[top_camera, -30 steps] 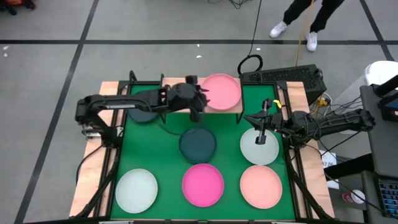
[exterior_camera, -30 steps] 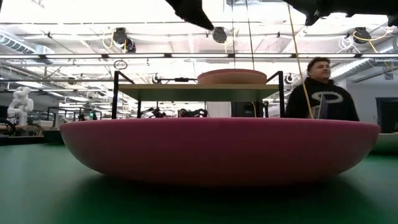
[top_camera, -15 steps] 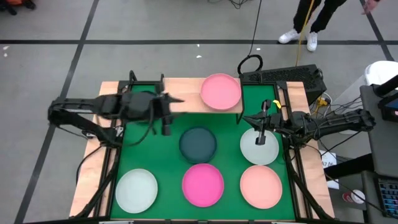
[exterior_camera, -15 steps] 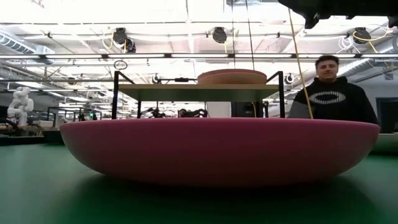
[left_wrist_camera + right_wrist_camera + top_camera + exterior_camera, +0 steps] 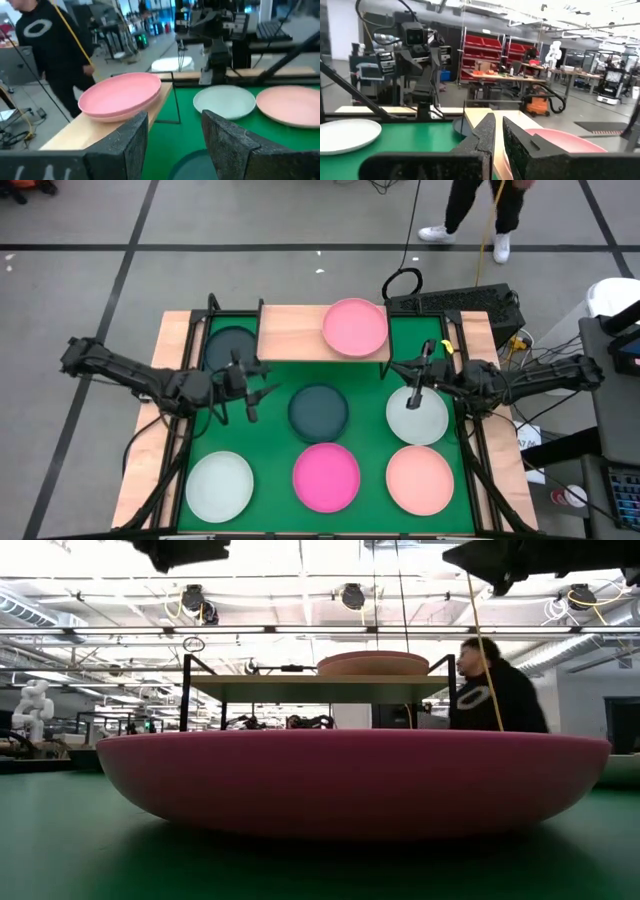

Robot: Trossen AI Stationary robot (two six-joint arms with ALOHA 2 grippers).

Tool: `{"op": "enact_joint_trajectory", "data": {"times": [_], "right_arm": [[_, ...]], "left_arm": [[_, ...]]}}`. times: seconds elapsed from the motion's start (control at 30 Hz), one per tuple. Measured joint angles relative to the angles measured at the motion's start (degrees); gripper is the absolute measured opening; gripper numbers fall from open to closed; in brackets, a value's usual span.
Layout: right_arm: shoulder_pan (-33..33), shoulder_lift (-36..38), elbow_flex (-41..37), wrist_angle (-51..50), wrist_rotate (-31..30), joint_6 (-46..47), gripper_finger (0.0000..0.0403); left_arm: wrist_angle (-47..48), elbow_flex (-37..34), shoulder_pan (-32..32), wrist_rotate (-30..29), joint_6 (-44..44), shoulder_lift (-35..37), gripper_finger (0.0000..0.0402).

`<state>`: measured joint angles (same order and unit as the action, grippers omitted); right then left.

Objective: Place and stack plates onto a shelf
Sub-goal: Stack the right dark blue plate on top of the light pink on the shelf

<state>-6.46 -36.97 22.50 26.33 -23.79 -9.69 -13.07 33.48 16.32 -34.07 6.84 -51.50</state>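
The shelf [image 5: 300,332] stands at the mat's far edge, and a pink plate [image 5: 355,326] rests on its right half. Flat on the green mat lie two dark teal plates [image 5: 318,410] [image 5: 228,345], two mint-white ones [image 5: 418,416] [image 5: 219,486], a magenta one [image 5: 326,477] and a salmon one [image 5: 420,480]. My left gripper [image 5: 262,394] [image 5: 175,130] hangs open and level left of the centre teal plate, touching nothing. My right gripper [image 5: 400,370] [image 5: 497,135] is shut and empty above the right mint-white plate's far edge.
The mat [image 5: 270,450] sits in a black frame on a wooden table. A keyboard [image 5: 455,302] and cables lie beyond the far right corner. A person [image 5: 490,690] walks behind the table. In the low view the magenta plate [image 5: 350,780] fills the foreground.
My left gripper has pulled back from the shelf beside the pink plate, going toward the table's left and near edges and down; it has rolled and stayed open. The pink plate has stayed on the shelf. The person behind the table has walked about.
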Motion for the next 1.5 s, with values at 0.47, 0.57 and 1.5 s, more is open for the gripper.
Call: {"op": "enact_joint_trajectory", "data": {"times": [0.47,0.57,1.5], "right_arm": [[0.00,-7.43,0.00,0.43,-0.22,-1.67,0.0022],[0.00,-9.77,0.00,0.38,-0.50,-2.18,0.0022],[-4.60,-28.79,15.56,-21.88,11.31,-6.28,0.0084]], "left_arm": [[-19.81,-6.08,-2.96,-1.98,8.05,-0.89,0.0191],[-20.48,-6.06,-3.68,-1.96,7.98,-1.80,0.0191],[-21.04,-6.06,-6.45,-1.91,3.40,-3.68,0.0191]]}}
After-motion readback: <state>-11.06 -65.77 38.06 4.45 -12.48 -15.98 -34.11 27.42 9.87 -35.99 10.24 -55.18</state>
